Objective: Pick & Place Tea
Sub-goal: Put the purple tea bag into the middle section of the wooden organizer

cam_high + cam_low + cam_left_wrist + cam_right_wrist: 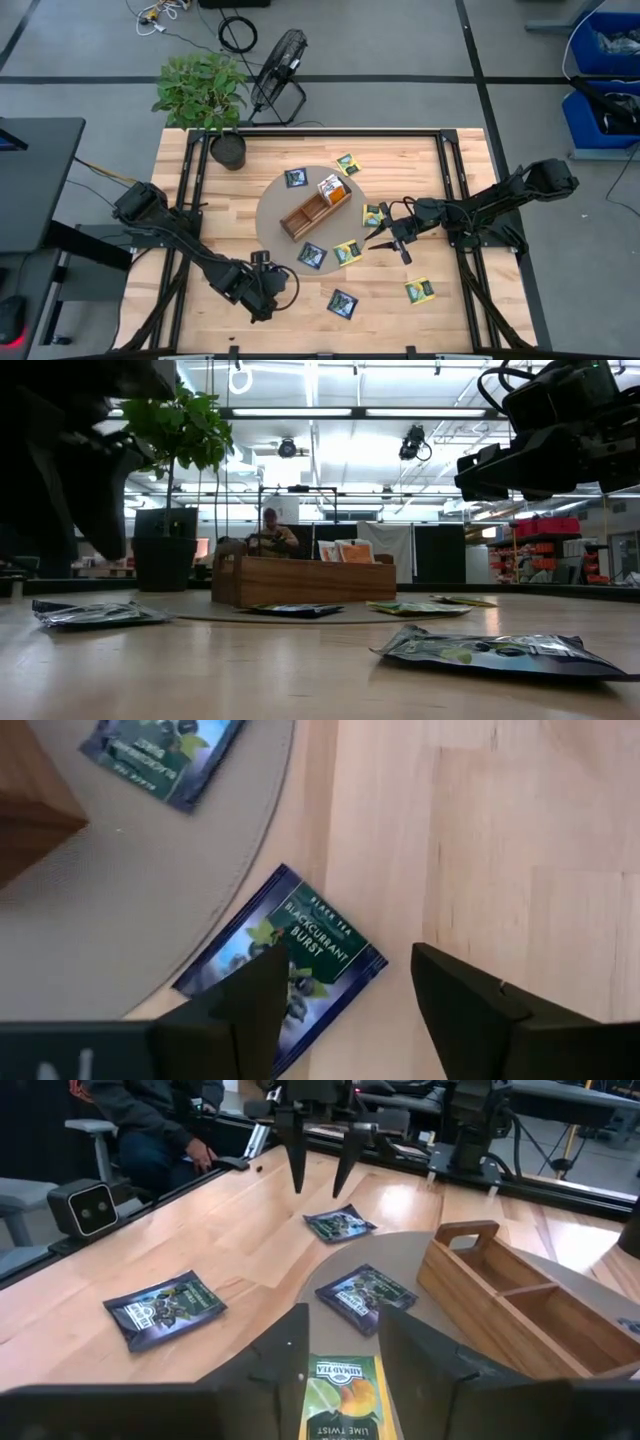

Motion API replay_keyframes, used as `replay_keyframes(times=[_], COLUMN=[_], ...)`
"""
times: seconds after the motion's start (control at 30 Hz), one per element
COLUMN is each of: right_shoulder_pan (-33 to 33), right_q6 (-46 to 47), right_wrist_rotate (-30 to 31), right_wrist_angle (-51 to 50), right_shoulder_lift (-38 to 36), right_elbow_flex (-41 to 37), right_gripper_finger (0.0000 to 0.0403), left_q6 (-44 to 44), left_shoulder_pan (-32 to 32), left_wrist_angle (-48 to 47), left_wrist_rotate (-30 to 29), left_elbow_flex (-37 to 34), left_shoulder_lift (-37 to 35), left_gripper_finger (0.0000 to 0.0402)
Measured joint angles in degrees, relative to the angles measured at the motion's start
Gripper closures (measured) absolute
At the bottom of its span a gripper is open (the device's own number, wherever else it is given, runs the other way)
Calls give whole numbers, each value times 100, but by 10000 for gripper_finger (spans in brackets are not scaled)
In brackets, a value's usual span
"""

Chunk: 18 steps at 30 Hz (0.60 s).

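Note:
A navy tea packet [300, 952] lies flat, on the wood just outside the round grey mat [275, 205]. My left gripper [345, 960] is open just above it, fingers pointing down, one tip on each side; the right wrist view shows the left gripper [320, 1185] clear of this packet [340, 1225]. My right gripper [345, 1325] hovers by the mat's right rim, fingers partly apart, and a yellow-green packet [340, 1390] shows in the gap. The wooden tray [300, 218] stands on the mat with orange-and-white packets [330, 188] upright in its far end. My right gripper has the yellow-green packet's printed face [340, 1370] showing in the gap between its fingers. I cannot tell whether the fingers touch it or whether it lies on the table below them.
More packets lie flat on the mat [312, 256] and on the wood [343, 302], [420, 290], [296, 178], [347, 163]. A potted plant [228, 150] stands at the far left. Black frame rails run along both table sides. A person [150, 1120] sits beyond the table.

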Motion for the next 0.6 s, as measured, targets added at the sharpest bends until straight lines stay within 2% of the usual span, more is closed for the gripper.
replay_keyframes(times=[0.27, 0.6], right_shoulder_pan=[0, 0], right_q6=[34, 49], right_wrist_rotate=[11, 98], right_wrist_angle=[-13, -59], right_shoulder_lift=[0, 0], right_elbow_flex=[0, 0], right_gripper_finger=[285, 289], left_q6=[-47, 104], left_shoulder_pan=[149, 171], left_wrist_angle=[505, 854], left_wrist_rotate=[318, 400], left_elbow_flex=[-440, -720], left_shoulder_lift=[0, 111], left_gripper_finger=[183, 210])
